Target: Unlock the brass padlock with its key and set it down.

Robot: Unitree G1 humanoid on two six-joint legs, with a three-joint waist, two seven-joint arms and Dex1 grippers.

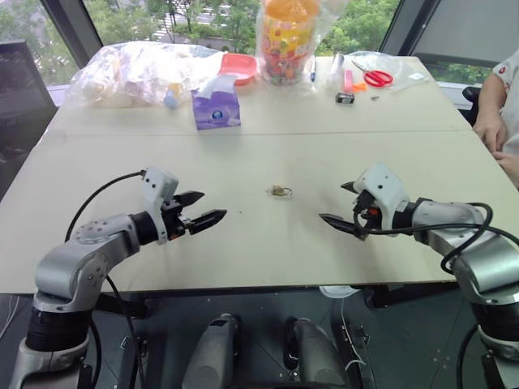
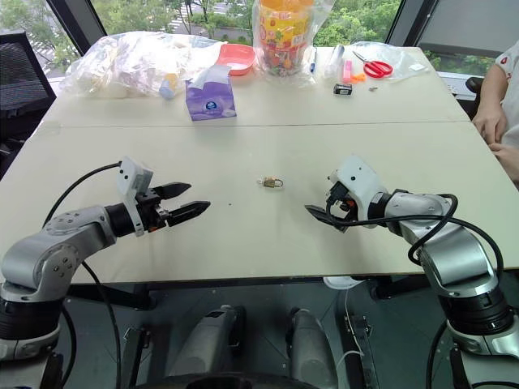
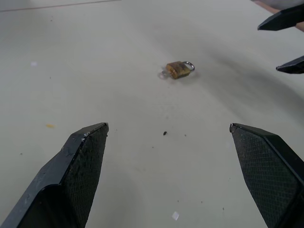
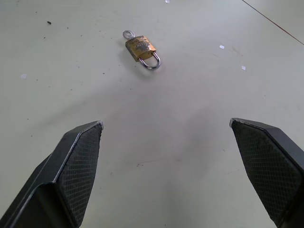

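Both grippers hover wide and empty above the near counter (image 1: 243, 259): left gripper (image 1: 204, 210) at left, right gripper (image 1: 337, 204) at right. Between them, farther off, the brass padlock (image 1: 280, 191) lies flat, untouched.

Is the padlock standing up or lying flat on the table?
Lying flat. The brass padlock rests on its broad side on the table, its silvery loop level with the surface.
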